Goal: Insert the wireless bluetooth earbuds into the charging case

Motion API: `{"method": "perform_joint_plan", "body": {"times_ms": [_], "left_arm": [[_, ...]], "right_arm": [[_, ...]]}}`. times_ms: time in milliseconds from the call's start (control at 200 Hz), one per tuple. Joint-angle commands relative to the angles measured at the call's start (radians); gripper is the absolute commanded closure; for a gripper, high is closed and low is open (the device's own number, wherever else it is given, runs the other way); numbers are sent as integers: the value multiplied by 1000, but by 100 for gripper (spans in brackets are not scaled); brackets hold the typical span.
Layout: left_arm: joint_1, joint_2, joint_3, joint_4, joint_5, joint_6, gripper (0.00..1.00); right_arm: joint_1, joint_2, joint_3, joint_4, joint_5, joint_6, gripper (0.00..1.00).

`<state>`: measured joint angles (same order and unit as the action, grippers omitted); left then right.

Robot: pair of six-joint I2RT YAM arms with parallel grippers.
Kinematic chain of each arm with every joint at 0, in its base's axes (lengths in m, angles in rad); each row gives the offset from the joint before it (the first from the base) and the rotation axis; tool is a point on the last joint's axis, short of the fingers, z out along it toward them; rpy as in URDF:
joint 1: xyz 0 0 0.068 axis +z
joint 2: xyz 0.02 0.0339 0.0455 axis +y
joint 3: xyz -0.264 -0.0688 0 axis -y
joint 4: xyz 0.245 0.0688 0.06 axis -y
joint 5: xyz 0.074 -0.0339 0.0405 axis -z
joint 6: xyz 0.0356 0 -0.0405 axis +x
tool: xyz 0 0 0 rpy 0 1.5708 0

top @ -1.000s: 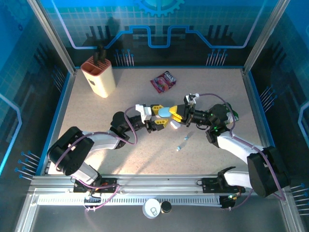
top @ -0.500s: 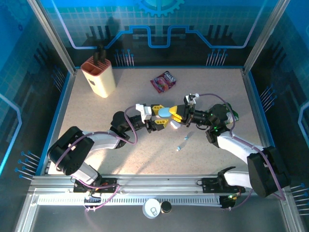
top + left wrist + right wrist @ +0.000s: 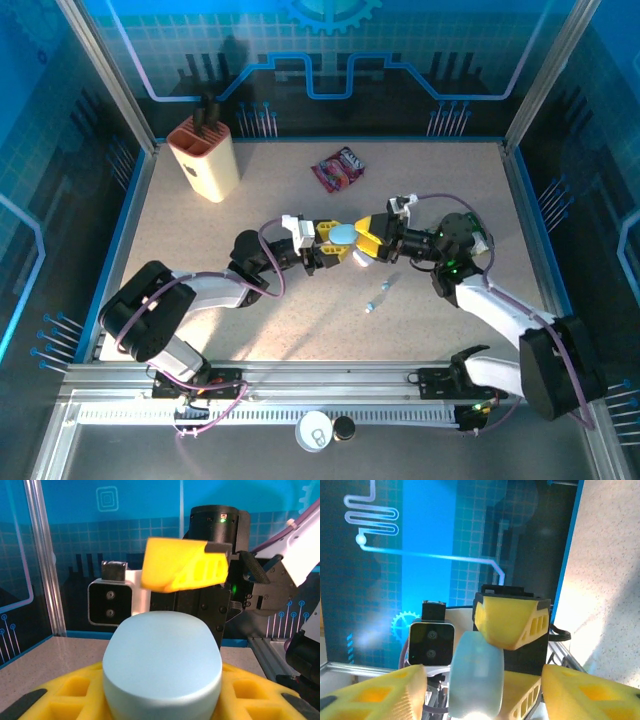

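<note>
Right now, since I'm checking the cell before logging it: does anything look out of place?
Two earbuds lie loose on the table, just nearside of where the arms meet. The pale blue case is off the table, apparently closed, between the jaws of the left gripper. A crumpled snack packet lies farther back.

Pale blue charging case (image 3: pixel 343 234) looks like a smooth rounded pebble, held up off the counter (image 3: pixel 250 200). Two tiny pale earbuds (image 3: pixel 386 285) lie loose nearby, close together but not touching.
</note>
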<state>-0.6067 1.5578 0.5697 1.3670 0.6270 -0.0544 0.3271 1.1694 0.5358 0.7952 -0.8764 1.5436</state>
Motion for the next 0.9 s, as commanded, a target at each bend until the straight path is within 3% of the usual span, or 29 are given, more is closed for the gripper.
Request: {"method": "perform_joint_plan", "body": {"times_ms": [0, 115, 230, 330, 450, 610, 895], "left_arm": [[2, -7, -8, 3, 38, -6, 62], [4, -46, -30, -90, 54, 37, 62], [8, -94, -35, -222, 114, 70, 62], [10, -131, -38, -303, 160, 80, 61], [10, -165, -32, -377, 197, 75, 61], [10, -188, -39, -392, 213, 72, 61], [10, -199, -52, -378, 221, 87, 61]], "right_arm": [[-23, -99, 74, -344, 36, -323, 27], [-24, -184, 183, -771, 137, -717, 22], [29, -223, 284, -1036, 256, -1091, 20], [145, -223, 378, -1192, 383, -1385, 18], [274, -219, 421, -1255, 492, -1620, 17], [353, -197, 432, -1263, 597, -1751, 18], [359, -190, 411, -1176, 767, -1705, 18]]}}
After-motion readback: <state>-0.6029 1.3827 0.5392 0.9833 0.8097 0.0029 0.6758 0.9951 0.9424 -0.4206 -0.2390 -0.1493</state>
